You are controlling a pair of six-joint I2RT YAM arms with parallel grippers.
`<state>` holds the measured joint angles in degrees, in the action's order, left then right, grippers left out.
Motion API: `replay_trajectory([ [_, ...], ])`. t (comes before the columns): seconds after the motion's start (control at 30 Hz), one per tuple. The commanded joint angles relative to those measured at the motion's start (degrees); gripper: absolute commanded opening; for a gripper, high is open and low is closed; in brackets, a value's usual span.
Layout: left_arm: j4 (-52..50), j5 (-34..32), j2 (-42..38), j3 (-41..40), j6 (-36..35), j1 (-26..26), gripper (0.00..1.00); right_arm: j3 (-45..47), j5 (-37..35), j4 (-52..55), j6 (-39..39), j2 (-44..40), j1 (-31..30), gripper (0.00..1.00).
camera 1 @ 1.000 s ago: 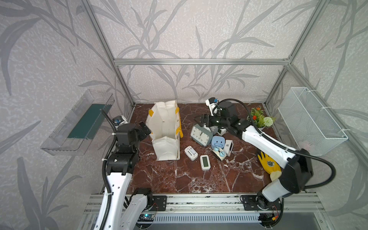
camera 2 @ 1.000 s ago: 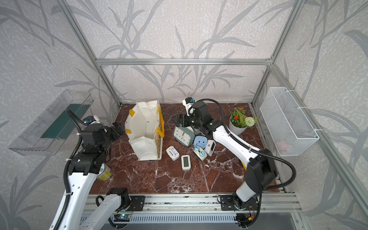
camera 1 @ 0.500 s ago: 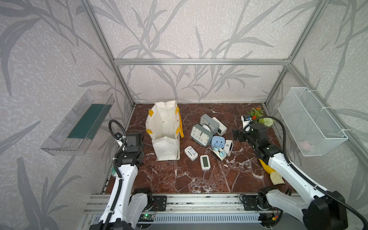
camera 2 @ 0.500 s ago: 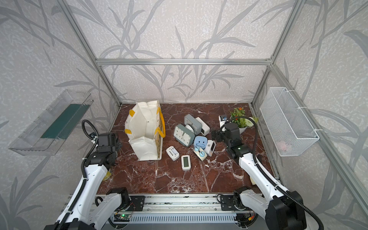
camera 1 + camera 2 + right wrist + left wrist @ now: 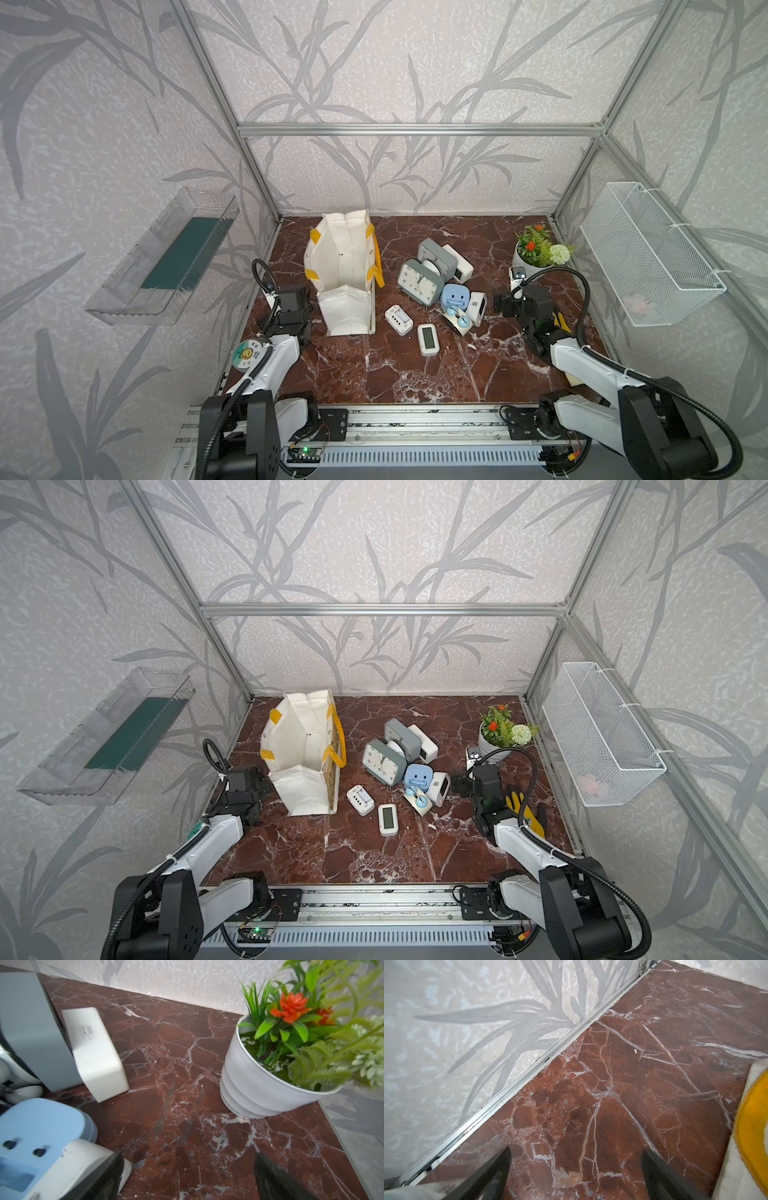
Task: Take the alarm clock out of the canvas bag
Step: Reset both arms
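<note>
two hands, both spread wide w/ nothing between the fingers. left hand (image 5: 576, 1153) hangs low over bare counter (image 5: 415, 374), between the side-wall rail and the canvas bag (image 5: 345, 266). the bag's cream edge and a yellow strap show at the rim of my left wrist view, close but not touching. the bag sits toward the back left of the counter, mouth gaping at the top cams. i see cream lining inside, but folds hide part of it, so can't say for sure what's in there. right hand (image 5: 188, 1156) is just beside a small white clock (image 5: 477, 307) and a blue clock (image 5: 455, 296), w/ the potted plant (image 5: 536, 253) ahead of it. grey alarm clock (image 5: 417, 282) w/ a dial stands outside the bag, to its right, clustered w/ another grey clock (image 5: 436, 255) and a white block (image 5: 459, 266). a squat white digital clock (image 5: 399, 320) and a slim white digital clock (image 5: 428, 340) lie nearer me.
</note>
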<state>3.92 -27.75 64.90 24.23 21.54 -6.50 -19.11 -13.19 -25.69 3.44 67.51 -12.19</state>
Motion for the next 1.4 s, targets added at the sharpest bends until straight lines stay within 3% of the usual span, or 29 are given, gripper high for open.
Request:
replay_trajectory([
  [0.0,13.0,1.7,2.6,-1.3,-3.1,-0.1,0.99,1.2,-2.3,-13.1,0.9,3.2,1.1,0.98],
  [0.5,35.9,10.3,13.6,-1.9,-13.1,1.4,0.99,-1.3,-0.4,-32.1,1.9,23.2,2.2,0.98],
  [0.6,37.2,13.6,14.4,-2.3,-12.1,1.5,0.99,-1.6,-0.2,-30.6,1.7,22.8,2.3,0.99],
  [0.87,54.0,14.4,24.9,-4.6,-16.8,4.3,0.99,-2.7,0.1,-26.4,1.2,21.3,2.5,0.99],
  [1.37,53.2,14.3,24.6,-4.3,-17.2,4.7,0.99,-2.9,0.3,-26.0,1.2,21.4,2.6,0.99],
])
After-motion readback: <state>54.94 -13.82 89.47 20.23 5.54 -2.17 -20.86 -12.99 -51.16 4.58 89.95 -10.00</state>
